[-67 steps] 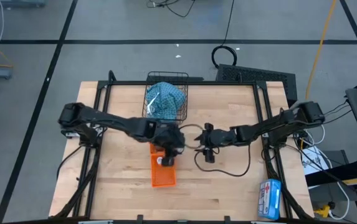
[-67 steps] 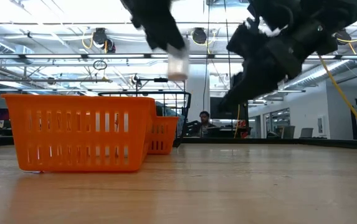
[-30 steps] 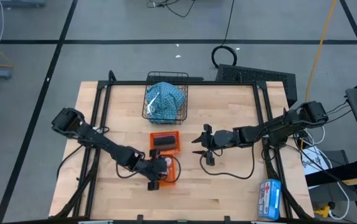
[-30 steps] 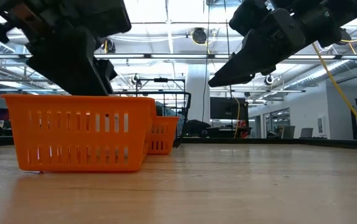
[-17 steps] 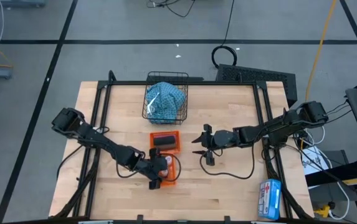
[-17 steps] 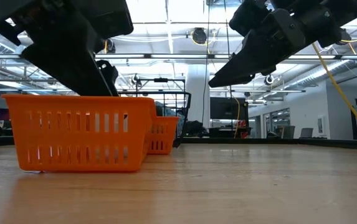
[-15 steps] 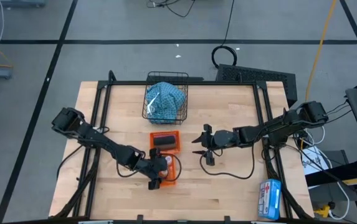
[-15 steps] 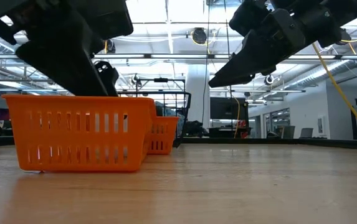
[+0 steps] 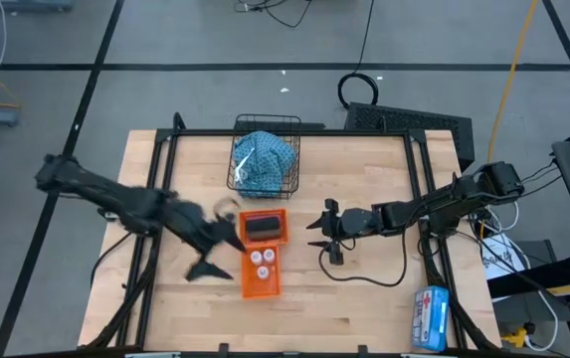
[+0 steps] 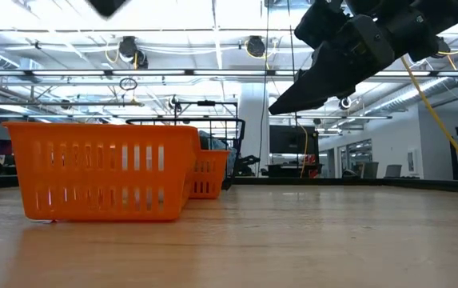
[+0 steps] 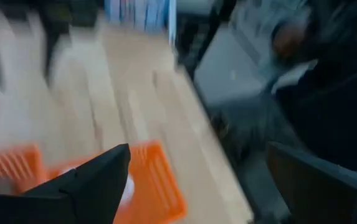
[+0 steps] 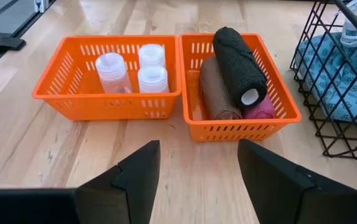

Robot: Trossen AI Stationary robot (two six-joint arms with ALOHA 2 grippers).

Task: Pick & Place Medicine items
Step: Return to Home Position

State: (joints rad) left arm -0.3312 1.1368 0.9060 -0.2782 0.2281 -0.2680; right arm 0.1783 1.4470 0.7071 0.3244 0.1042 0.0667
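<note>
We are seeing the left gripper [image 9: 217,254] hanging with its jaws spread wide and nothing between them. It is sitting just off the left-arm side of the orange slotted plastic bin [image 9: 260,288], raised above that bin's rim. The right gripper [image 9: 314,235] is hovering on the opposite, right-arm side of the bin, apart from it. Its jaws are also parted and empty, and they are pointing toward the bin.

Inside the bin, three small white round plastic vials [image 9: 261,261] are standing upright in a close cluster. Two are touching and the third is standing just beside them.

A second orange slotted bin [image 12: 247,130] is sitting against the far side of the vial bin. In it, a black oblong roll [image 12: 237,59] is lying on top of a brown bar [image 12: 217,93] and a pink oblong [image 12: 260,111]. The pink one is mostly covered by the black roll.

Beyond that second bin, farther again from the vial bin, a black wire basket [image 12: 318,118] is holding the blue patterned cloth pouch [image 9: 263,157], which is filling most of it.

All of this is resting on the light wooden counter [image 9: 364,159]. Well apart from the vial bin, past the right gripper, a blue-and-white printed packet [image 9: 431,316] is lying at the counter's corner.
</note>
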